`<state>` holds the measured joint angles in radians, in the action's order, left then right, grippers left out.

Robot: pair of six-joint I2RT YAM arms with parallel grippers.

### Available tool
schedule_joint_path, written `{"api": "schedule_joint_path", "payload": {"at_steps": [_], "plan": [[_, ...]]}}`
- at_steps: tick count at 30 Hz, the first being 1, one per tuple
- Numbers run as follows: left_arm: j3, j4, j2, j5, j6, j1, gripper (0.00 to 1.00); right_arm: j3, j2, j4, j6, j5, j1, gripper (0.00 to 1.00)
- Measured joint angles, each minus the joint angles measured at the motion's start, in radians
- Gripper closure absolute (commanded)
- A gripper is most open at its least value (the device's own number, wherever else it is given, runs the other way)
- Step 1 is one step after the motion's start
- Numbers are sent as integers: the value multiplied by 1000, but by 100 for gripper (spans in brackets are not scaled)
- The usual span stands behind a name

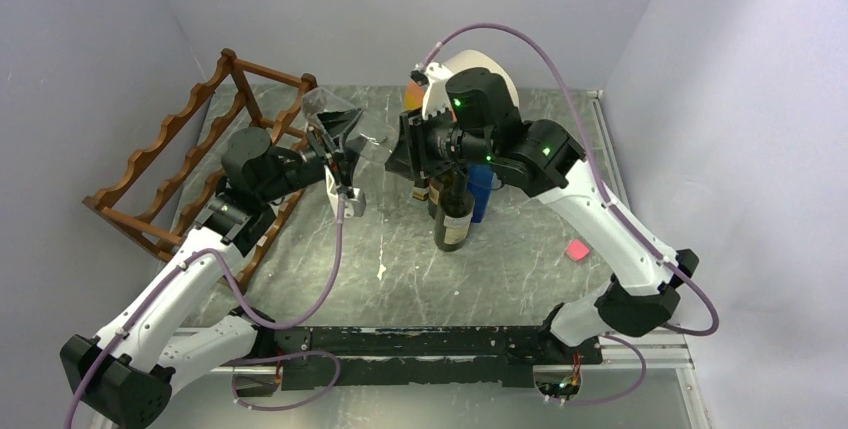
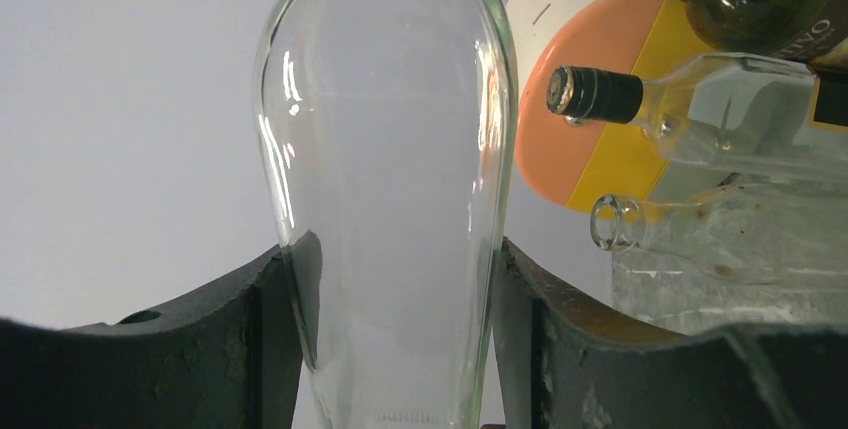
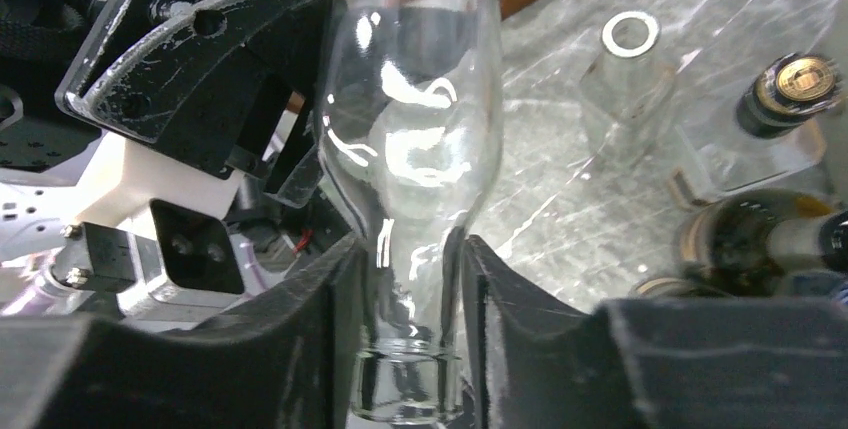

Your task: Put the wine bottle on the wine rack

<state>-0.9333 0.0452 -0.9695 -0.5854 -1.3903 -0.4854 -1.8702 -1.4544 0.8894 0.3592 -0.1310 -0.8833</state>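
The wine bottle (image 1: 368,136) is clear, empty glass, held in the air between both arms above the table's middle. My left gripper (image 1: 338,149) is shut on its wide body; in the left wrist view the glass (image 2: 390,179) fills the gap between both dark fingers (image 2: 270,349). My right gripper (image 1: 405,146) is shut on the narrow neck (image 3: 412,279), a pad pressed to each side just above the lip. The reddish-brown wine rack (image 1: 175,164) stands at the far left, behind the left arm; none of the views show a bottle on it.
A dark wine bottle (image 1: 453,211) with a pale label stands mid-table beside a blue object (image 1: 481,192). An orange and white plate (image 1: 440,89) leans at the back. A pink scrap (image 1: 577,249) lies to the right. More bottles (image 3: 795,89) stand below the right wrist.
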Motion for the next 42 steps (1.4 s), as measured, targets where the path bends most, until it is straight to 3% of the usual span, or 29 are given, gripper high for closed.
{"api": "schedule_joint_path", "payload": {"at_steps": [2, 6, 7, 12, 13, 14, 24, 32, 35, 42], "plan": [[0, -15, 0, 10, -10, 0, 93, -13, -21, 21, -11, -19, 1, 71], [0, -45, 0, 31, -24, 0, 91, -49, -59, 61, -32, -45, 7, 100], [0, -51, -1, 34, -27, 0, 87, -50, -63, 64, -35, -50, 7, 100], [0, -60, -1, 44, -14, 0, 41, -43, -64, 56, -42, -56, 10, 100], [-1, -62, -1, 47, -9, 0, 6, -35, -61, 48, -41, -56, 10, 100], [-3, -69, -3, 51, -2, 0, 1, -21, -55, 34, -37, -57, 10, 100], [-45, -165, -28, 78, 91, -2, 2, 103, -14, -72, -6, -56, 12, 100], [-274, -501, -61, 49, 157, -1, 2, 166, 46, -181, 20, -74, 13, 100], [-293, -563, -48, 39, 169, -2, 1, 195, 52, -204, 25, -81, 13, 100], [-249, -665, -27, 38, 185, -2, 43, 306, 67, -279, 59, -129, 19, 100]]}}
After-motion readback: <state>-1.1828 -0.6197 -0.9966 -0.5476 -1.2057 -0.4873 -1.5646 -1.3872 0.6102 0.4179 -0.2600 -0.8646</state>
